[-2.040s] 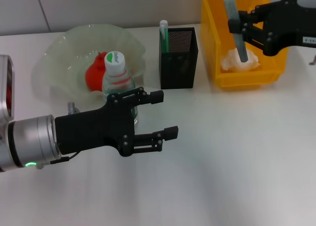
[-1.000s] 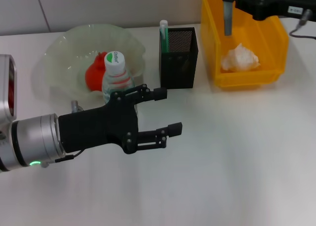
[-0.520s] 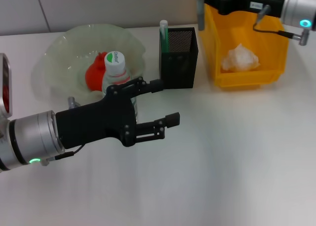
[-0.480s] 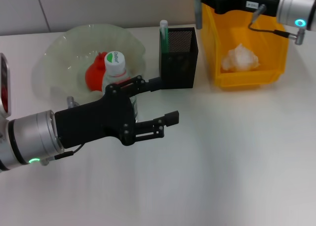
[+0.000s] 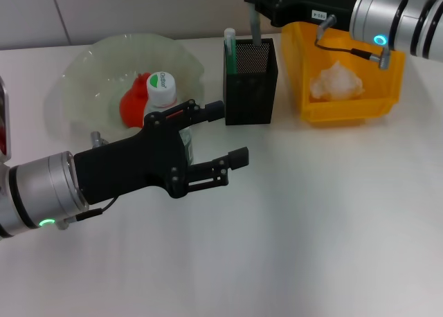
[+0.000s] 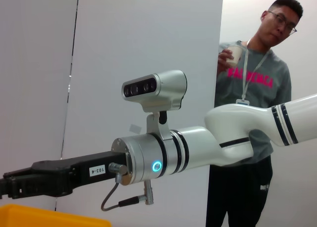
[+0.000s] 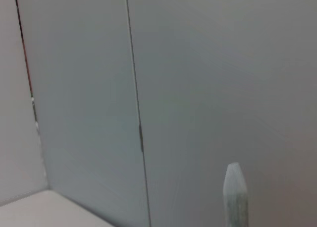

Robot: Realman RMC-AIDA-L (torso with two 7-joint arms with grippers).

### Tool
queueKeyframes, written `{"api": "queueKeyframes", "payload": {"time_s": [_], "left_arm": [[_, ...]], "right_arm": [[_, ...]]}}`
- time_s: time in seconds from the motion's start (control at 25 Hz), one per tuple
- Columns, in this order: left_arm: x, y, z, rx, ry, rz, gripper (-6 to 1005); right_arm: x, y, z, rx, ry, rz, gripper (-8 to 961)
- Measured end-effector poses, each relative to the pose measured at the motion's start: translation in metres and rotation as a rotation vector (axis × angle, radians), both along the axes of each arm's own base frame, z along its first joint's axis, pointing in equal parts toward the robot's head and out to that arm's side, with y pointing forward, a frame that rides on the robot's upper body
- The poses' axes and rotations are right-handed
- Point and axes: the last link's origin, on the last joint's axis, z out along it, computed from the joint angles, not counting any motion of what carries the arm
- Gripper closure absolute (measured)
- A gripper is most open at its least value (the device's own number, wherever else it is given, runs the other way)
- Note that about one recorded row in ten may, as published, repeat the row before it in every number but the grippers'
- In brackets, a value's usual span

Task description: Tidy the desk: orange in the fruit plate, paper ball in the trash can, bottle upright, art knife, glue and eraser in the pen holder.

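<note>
Right claw [image 5: 257, 4] holds the knife upright over the pen holder [image 5: 250, 79].

Taking the holder as landmark: the plate [image 5: 83, 78] with the orange [image 5: 133, 102] lies to its left, the bin [image 5: 346, 102] with the paper ball [image 5: 336, 82] to its right. The left claw [image 5: 221, 133], jaws apart and empty, hangs left and nearer, beside the standing bottle [image 5: 163, 106]. The glue [image 5: 229, 50] stands in the holder. The knife [image 5: 255, 26], long axis vertical, points down at the opening directly beneath.

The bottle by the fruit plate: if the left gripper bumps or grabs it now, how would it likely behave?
The bottle stands upright, tall and narrow, so a sideways knock from the left gripper would probably tip it, perhaps against the fruit plate. Its clear plastic wall likely flexes under a firm squeeze. Once down, its round body would probably roll.
</note>
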Motion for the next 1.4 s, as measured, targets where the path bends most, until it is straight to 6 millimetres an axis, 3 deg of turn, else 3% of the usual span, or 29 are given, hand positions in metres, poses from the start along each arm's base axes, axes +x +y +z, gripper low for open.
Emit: {"api": "queueKeyframes", "payload": {"time_s": [0.64,1.4], "left_arm": [[-0.002,-0.002,0.000,0.011,0.002,-0.004,187],[-0.001,-0.001,-0.001,0.011,0.004,-0.009,187]], "right_arm": [[0.009,-0.001,-0.023,-0.004,0.016,-0.075,818],[0.008,-0.004,-0.033,-0.027,-0.004,-0.069,816]]}}
